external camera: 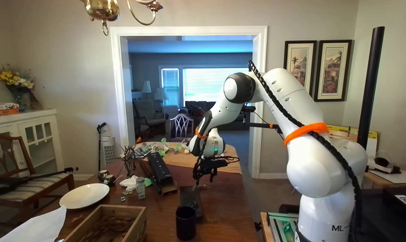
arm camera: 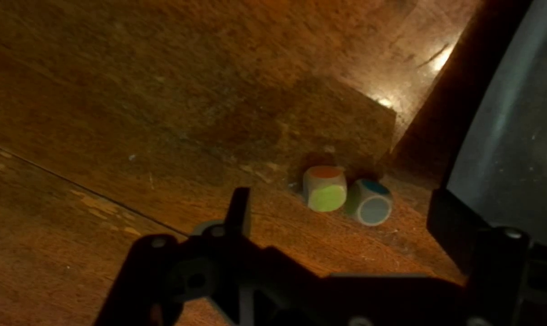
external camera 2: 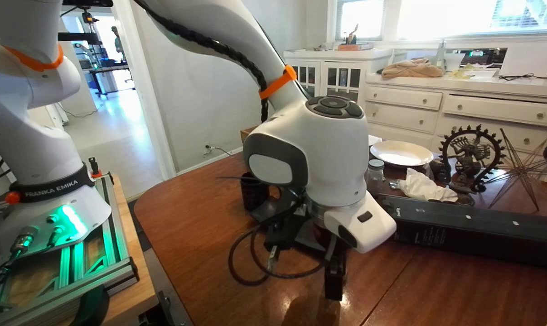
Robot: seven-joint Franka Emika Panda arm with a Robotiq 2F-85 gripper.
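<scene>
My gripper (arm camera: pixel 339 201) stands open above the brown wooden table, its fingers (arm camera: pixel 240 210) far apart at left and right in the wrist view. Two small wooden dice with coloured round faces lie side by side on the table, seen in the gap between the fingers. The left die (arm camera: pixel 326 189) shows a yellow-green and an orange face. A grey and a blue face show on the right die (arm camera: pixel 370 203). Nothing is gripped. Beyond the right finger lies a smooth dark grey object (arm camera: pixel 513 122). In an exterior view, one finger (external camera 2: pixel 334 283) points down close to the tabletop.
A black cup (external camera: pixel 186 223) stands by a dark flat tray (external camera: pixel 190 198). Around them are a wooden box (external camera: pixel 140 220), a white plate (external camera: pixel 85 196), a lidded jar (external camera: pixel 140 188), a long black box (external camera 2: pixel 472 233) and a dark ring-shaped statue (external camera 2: pixel 470 156).
</scene>
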